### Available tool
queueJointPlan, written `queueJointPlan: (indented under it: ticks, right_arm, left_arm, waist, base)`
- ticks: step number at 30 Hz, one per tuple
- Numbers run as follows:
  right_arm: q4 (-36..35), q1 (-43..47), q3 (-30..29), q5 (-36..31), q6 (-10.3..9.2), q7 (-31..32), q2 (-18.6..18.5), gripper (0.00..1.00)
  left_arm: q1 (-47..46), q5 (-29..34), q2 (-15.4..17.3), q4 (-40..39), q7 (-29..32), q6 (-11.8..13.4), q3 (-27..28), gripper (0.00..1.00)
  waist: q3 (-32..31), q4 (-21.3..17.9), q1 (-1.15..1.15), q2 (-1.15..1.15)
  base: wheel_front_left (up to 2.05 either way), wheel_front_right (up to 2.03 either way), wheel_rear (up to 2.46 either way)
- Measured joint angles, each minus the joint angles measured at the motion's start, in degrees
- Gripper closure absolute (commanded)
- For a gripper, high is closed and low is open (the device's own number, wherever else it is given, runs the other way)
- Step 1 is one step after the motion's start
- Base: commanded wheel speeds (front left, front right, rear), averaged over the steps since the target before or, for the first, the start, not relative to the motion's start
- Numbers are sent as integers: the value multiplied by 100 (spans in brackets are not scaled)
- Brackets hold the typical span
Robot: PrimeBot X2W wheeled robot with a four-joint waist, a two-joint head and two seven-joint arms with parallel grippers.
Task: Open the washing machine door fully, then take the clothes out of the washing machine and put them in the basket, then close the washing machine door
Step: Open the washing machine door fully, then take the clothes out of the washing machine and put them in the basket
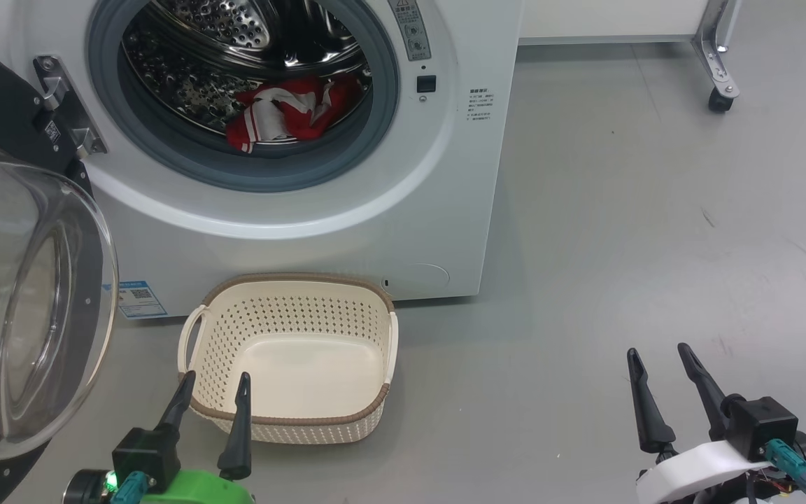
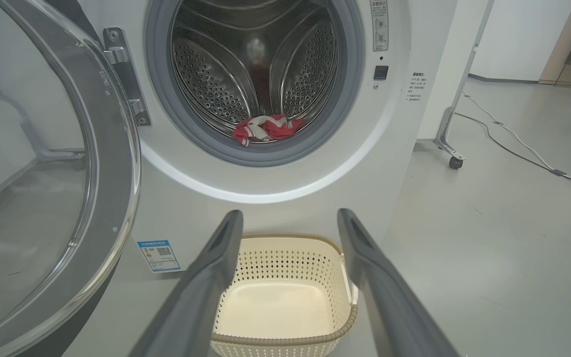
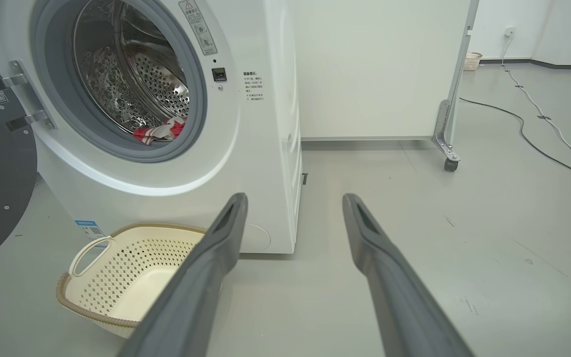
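Head view, lower left: the left fingers (image 1: 238,427) stand wide apart and hold nothing. Their tips overlap the near wall of the basket (image 1: 291,318), and whether they touch it cannot be told. In the left wrist view the same fingers (image 2: 199,302) frame the basket (image 2: 285,258), a small cream perforated tub with a brown woven-look rim, two side handles and a bare smooth bottom. It sits on the grey floor (image 1: 620,245) just in front of the washing machine (image 1: 347,238), below the drum mouth. Inside, the clothes (image 1: 284,112) lie bunched at the front of the steel drum, bright red with white stripes, just behind the grey seal. The washing machine door (image 1: 18,308), a glossy black ring around a bulging clear glass bowl, is swung out on its hinge (image 1: 64,105) and stands close on the left of the left fingers. A blue label (image 1: 138,299) sits low on the machine's front. The right fingers (image 1: 646,409) are likewise spread and empty, over bare floor well to the right of the basket. Beyond them in the right wrist view stand a white panel (image 3: 365,69) on a castered leg (image 3: 450,163) and a cable (image 3: 528,134) along the floor.
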Motion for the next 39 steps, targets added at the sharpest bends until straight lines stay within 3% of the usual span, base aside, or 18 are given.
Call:
queueJointPlan:
  ticks: [23,39]
  right_arm:
    - [-65,108,5,0,-7,0,16,0]
    - [-85,111,7,0,-8,0,24,0]
  left_arm:
    - [1,52,-2,-70,93,102,-103,0]
    - [2,53,-3,-120,141,143,-132,0]
  waist:
    - [-27,-5,0,0]
    - [-36,-5,0,0]
  base:
    - [3,-3,0]
    - [56,-56,0]
